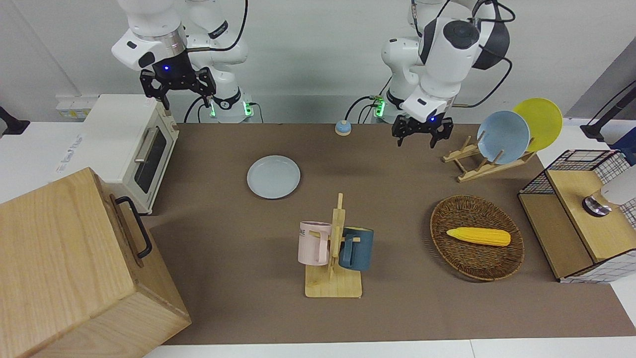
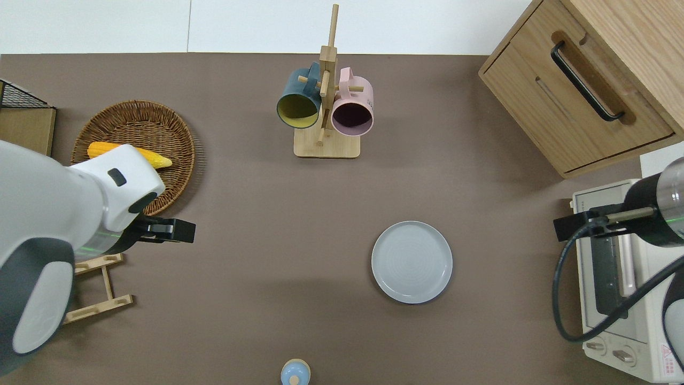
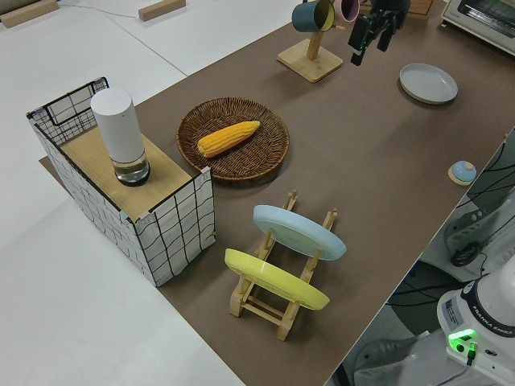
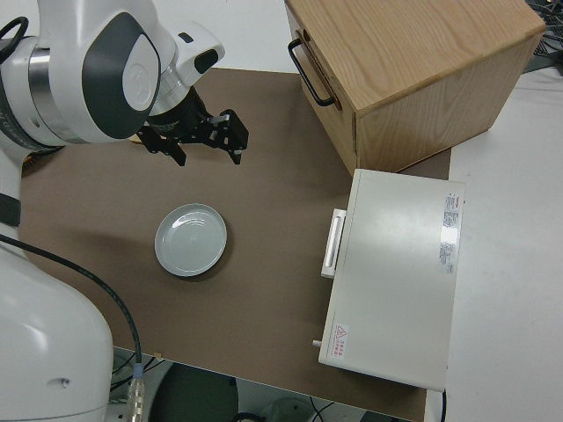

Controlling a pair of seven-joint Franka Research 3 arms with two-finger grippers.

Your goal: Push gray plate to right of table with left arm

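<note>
The gray plate [image 1: 274,177] lies flat on the brown table [image 1: 397,308], toward the right arm's end; it also shows in the overhead view [image 2: 412,262], the left side view [image 3: 429,82] and the right side view [image 4: 191,239]. My left gripper [image 1: 416,140] is open and empty, up in the air. In the overhead view the left gripper [image 2: 173,231] is over bare table at the edge of the wicker basket [image 2: 133,155], well apart from the plate. My right gripper [image 1: 178,94] is open and the arm is parked.
A mug rack [image 2: 326,107] with a pink and a blue mug stands farther from the robots than the plate. A toaster oven [image 1: 134,144] and a wooden box [image 1: 74,268] fill the right arm's end. A sky-blue plate [image 1: 503,136] and a yellow plate [image 1: 539,122] stand in a rack.
</note>
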